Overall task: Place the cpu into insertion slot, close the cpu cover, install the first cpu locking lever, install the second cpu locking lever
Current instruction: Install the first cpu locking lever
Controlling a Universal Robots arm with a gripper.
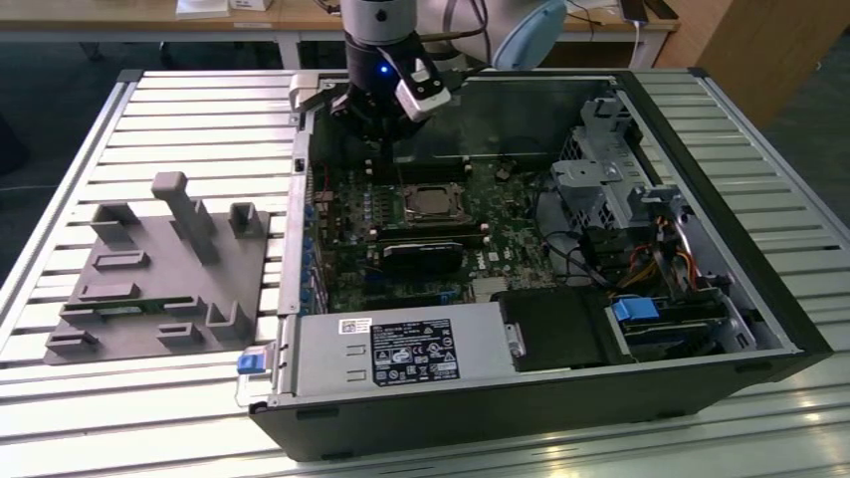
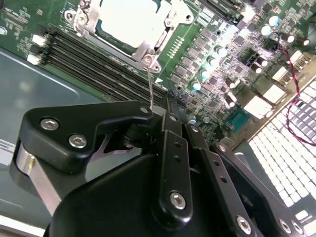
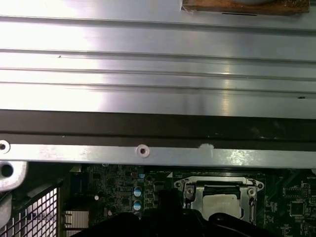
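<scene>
- Slatted metal bench (image 1: 80,149) carries an open computer case (image 1: 743,299) toward the exterior view's right edge. A grey fixture (image 1: 159,269) sits near the opposite edge.
- Inside the case, the cpu (image 2: 131,19) lies flat in the slot (image 3: 212,189) on the board (image 2: 217,29). The cover (image 2: 157,40) is down around it, and the silver top shows through the cut-out.
- The gripper (image 2: 167,101) hangs over the board beside the slot, on the side toward the far wall of the case.
- Its fingers (image 2: 173,128) are drawn together at the free end of a thin wire lever (image 2: 149,84) that rises from a corner of the cover. They are shut, but not pinched on it.
- By my reading, the cpu is placed, the cover is shut, and a lever is neither in hand nor latched.
- Risks, as I judge them:
  - The wire is thin and springy, so a weak pinch could let it slip and snap back up.
  - If it is pushed down off its line, it could miss its hook or bend.
  - The memory slots (image 2: 98,64) lie just beside the lever, so a low sweep could knock them or the small parts near them.
</scene>
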